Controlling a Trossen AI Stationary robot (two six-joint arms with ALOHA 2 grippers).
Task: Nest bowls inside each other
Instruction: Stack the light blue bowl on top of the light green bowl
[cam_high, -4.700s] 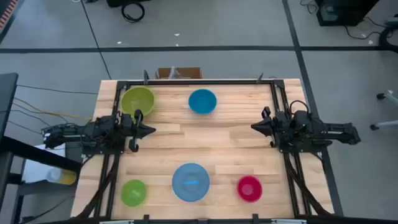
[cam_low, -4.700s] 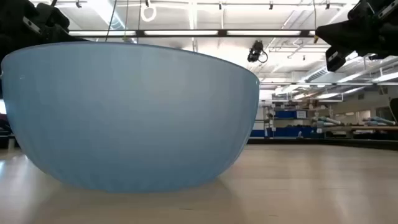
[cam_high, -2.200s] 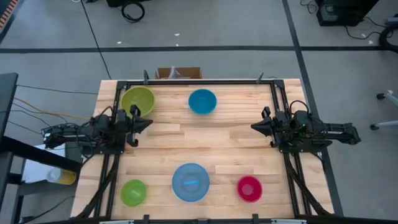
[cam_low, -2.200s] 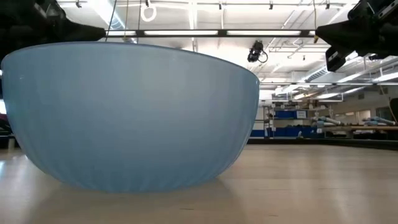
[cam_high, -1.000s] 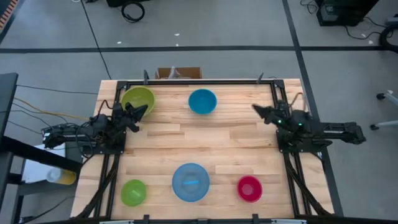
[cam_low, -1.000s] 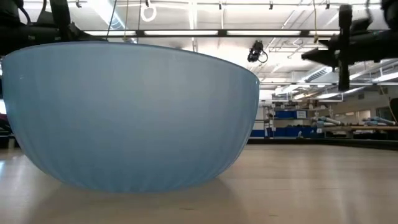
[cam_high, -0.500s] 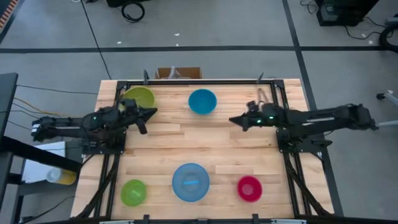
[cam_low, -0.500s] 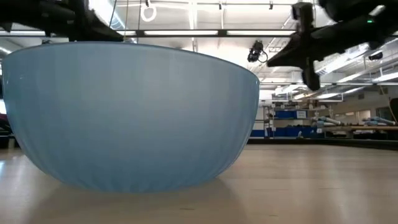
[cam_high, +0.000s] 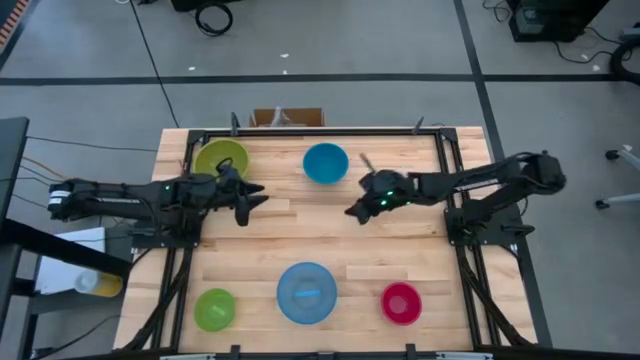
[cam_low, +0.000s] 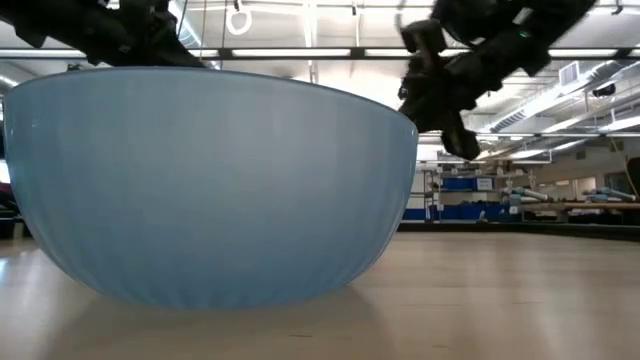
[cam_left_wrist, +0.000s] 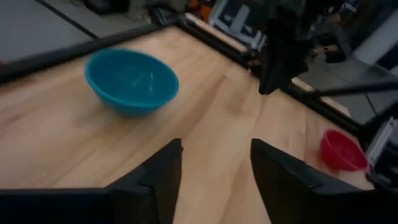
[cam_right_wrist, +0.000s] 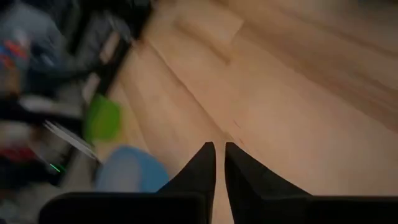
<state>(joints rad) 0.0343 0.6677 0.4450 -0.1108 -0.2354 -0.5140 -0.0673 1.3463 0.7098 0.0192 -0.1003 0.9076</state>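
The wrist views reveal the left end effector (cam_left_wrist: 214, 171) spread apart, the right end effector (cam_right_wrist: 219, 163) nearly closed.

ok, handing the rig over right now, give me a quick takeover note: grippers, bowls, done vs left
Left gripper: open, empty, over bare wood just in front of the large lime bowl.
Right gripper: fingers nearly together, empty, mid-table, nearer than the bright blue bowl.
Back row: large lime at left, bright blue at centre.
Front row: small lime bowl, wide pale blue bowl, magenta bowl.
Done: nothing nested; all five bowls sit apart.
Left: every nesting step.
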